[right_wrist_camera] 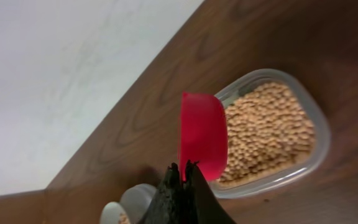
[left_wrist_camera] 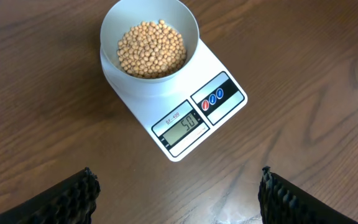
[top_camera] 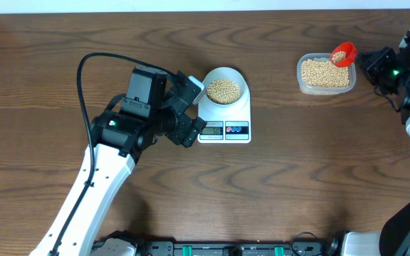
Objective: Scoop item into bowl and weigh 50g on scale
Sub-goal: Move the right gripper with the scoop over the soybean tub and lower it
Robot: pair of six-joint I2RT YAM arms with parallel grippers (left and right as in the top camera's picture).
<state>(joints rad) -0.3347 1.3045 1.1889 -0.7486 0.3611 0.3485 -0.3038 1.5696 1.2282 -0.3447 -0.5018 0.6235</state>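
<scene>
Looks like the checking step: beans (left_wrist_camera: 151, 48) heaped in the bowl (left_wrist_camera: 112, 28) atop the scale (left_wrist_camera: 219, 65) on the bench (left_wrist_camera: 303, 74), display (left_wrist_camera: 182, 127) apparently reading 50. Left tool (left_wrist_camera: 179, 196) spread wide and empty near the scale; right tool (right_wrist_camera: 182, 174) clamped on the red scoop (right_wrist_camera: 202, 134) above the tub (right_wrist_camera: 321, 140). Probably calls for no more scooping, only setting the scoop down.

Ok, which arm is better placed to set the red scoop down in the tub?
Right. The right fingers are shut on the red scoop over the tub; the left fingers stand open, empty, by the scale.
</scene>
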